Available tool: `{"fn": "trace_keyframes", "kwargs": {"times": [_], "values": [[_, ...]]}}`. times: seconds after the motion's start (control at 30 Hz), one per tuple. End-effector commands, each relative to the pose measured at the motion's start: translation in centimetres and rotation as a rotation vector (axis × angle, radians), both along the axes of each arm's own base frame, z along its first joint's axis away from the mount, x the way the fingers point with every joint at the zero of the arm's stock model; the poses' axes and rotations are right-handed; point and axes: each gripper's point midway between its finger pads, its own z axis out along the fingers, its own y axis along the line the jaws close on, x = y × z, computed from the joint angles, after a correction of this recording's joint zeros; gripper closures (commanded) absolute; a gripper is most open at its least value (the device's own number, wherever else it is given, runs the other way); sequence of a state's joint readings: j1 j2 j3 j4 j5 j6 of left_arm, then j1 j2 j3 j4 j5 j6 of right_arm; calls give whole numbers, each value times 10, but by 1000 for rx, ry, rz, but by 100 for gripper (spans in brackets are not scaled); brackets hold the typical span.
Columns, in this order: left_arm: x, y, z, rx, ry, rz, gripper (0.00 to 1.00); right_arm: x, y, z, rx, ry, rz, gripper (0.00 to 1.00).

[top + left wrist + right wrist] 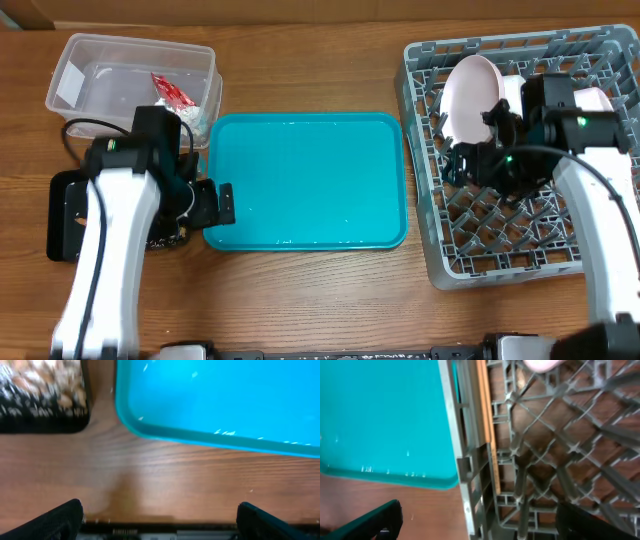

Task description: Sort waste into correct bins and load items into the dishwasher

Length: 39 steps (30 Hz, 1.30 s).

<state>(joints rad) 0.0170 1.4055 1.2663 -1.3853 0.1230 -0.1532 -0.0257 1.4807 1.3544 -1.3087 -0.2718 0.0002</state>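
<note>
Left gripper (161, 519), spread wide and empty, hung over the wooden table (300, 300) beside the teal tray (305, 180). My left arm hid much of the black tray (62, 215), and its beige scraps (45, 380) showed only as a blur. Right gripper (482, 521), likewise spread and empty, hung over the grey dish rack (500, 255). Its arm partly covered the dishes, but a pink plate and parts of two other pieces showed. Chopsticks (487, 425) lay inside the rack wall nearest the teal tray. The red wrapper (170, 92) sat in the clear tub (130, 70).
</note>
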Motion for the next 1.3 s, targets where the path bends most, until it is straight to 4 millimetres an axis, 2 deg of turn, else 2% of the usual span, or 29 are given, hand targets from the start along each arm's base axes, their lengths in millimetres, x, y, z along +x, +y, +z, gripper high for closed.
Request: {"fn": "trace_keyframes", "kwargs": {"times": [0.0,0.1,0.2,0.3,0.43,0.53,0.9,1.27], "values": [[-9,-8,27,10,-224,-53,0,-11,-4,21,-12,-149,-55,0],[-15,-5,49,56,-444,-38,0,-19,-4,40,-10,-332,-62,0],[-30,2,71,74,-646,32,0,-34,-8,61,-34,-516,-75,0],[-45,4,90,52,-797,62,0,-50,-16,77,-76,-643,-101,0],[-59,5,112,38,-930,70,0,-65,-16,96,-76,-743,-105,0],[-70,5,109,39,-928,70,0,-70,-16,99,-75,-758,-106,0],[-92,7,80,53,-779,61,0,-71,-15,94,-76,-734,-105,0],[-92,7,81,53,-780,61,0,-71,-16,94,-77,-732,-105,0]]}}
